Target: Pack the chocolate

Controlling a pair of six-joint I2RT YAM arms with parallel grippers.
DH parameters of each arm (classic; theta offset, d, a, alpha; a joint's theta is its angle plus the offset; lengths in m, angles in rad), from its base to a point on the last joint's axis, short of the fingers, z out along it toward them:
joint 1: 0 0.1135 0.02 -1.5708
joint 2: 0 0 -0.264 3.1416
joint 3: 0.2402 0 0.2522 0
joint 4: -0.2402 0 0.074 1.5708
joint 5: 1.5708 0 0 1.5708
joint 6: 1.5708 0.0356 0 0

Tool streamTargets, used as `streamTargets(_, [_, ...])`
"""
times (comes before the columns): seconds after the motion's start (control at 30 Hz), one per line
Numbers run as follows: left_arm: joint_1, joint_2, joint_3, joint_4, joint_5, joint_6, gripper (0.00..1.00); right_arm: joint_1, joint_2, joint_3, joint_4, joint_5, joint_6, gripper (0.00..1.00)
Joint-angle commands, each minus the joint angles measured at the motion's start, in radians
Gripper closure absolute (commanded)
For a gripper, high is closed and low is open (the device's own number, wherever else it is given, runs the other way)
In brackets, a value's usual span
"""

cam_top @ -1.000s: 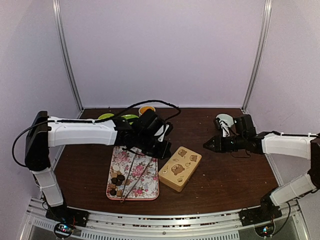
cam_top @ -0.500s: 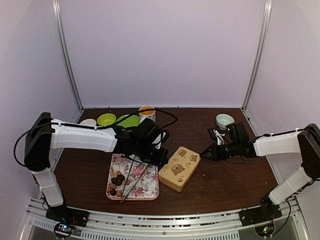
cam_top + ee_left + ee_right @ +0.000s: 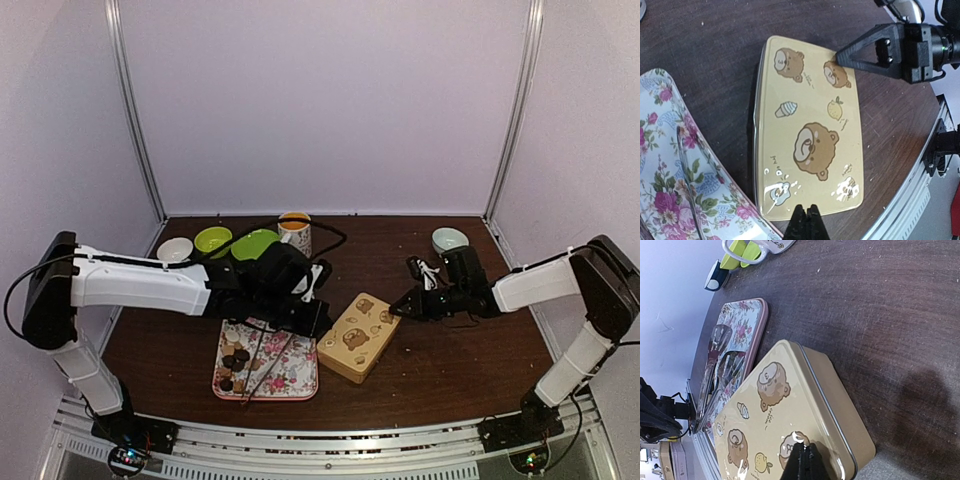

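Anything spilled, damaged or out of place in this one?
Nothing stands out. The tin sits skewed to the floral tray, lid on, with no visible dents. The chocolate lies grouped on the tray beside the tongs, none spilled. The left gripper and right gripper are shut at opposite ends of the tin.

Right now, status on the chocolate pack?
Left gripper and right gripper shut, empty, at opposite ends of tin. Chocolate on floral tray beside tongs. Tin lid on, blocking packing.

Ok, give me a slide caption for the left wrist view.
Right hand at a corner of the closed bear-print tin, floral tray alongside.
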Motion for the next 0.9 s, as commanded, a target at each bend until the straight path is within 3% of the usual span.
streamTargets(0.0, [-0.009, 0.000, -0.094, 0.144, -0.018, -0.051, 1.00, -0.003, 0.018, -0.034, -0.017, 0.061, 0.033, 1.00])
streamTargets(0.3, [-0.009, 0.094, -0.160, 0.230, -0.016, -0.081, 1.00, 0.020, -0.143, 0.067, -0.128, 0.033, 0.000, 1.00])
streamTargets(0.67, [-0.022, -0.063, -0.116, 0.138, -0.066, -0.007, 1.00, 0.019, 0.014, 0.008, -0.125, 0.137, -0.005, 1.00])
streamTargets(0.87, [-0.023, 0.011, -0.157, 0.197, -0.026, -0.055, 1.00, 0.031, -0.052, 0.042, -0.124, 0.126, 0.003, 1.00])
